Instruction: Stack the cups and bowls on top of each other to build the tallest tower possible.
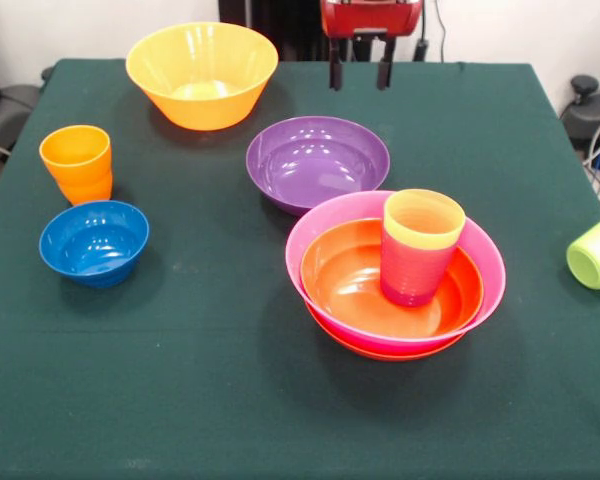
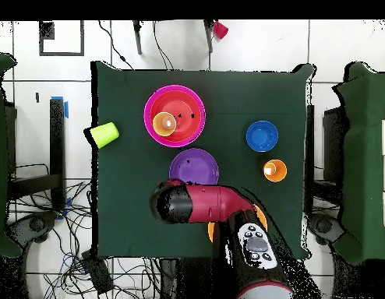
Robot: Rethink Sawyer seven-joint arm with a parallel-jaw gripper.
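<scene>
My gripper (image 1: 360, 68) hangs open and empty above the table's far side, behind the wide purple bowl (image 1: 317, 162) (image 2: 194, 167). The tower stands front right: a pink bowl (image 1: 300, 240) (image 2: 153, 109) resting on a red-orange bowl (image 1: 380, 350), a second red-orange bowl (image 1: 345, 285) inside it, and a yellow cup nested in a pink-red cup (image 1: 420, 245) (image 2: 164, 123) standing upright in the middle. A large yellow-orange bowl (image 1: 202, 72) sits far left. On the left are an orange cup (image 1: 77, 163) (image 2: 274, 170) and a small blue bowl (image 1: 93, 242) (image 2: 262, 136).
A lime green cup (image 1: 598, 250) (image 2: 104, 134) lies on its side at the table's right edge in the front view. In the overhead view the arm (image 2: 203, 204) covers most of the yellow-orange bowl. A red cup (image 2: 220, 29) sits off the table.
</scene>
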